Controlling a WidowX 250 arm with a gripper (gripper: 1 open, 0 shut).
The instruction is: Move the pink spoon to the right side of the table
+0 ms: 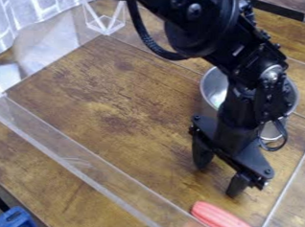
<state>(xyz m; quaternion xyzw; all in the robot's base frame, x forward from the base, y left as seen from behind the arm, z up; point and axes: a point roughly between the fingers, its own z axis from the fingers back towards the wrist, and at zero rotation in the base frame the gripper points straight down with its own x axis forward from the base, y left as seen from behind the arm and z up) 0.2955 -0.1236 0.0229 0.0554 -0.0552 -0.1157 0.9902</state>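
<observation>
Gripper [225,175] is hovering open and empty above the table [105,94]; descending off-line, you're risking nudging the pink spoon [234,222] against the acrylic wall [287,194].

The table [105,94] is a brown wooden top with dark, worn grain, edged by clear acrylic walls [63,154]. A silver pot [225,89] stands near its right edge. The pink spoon [229,221] lies at the near right corner.
</observation>
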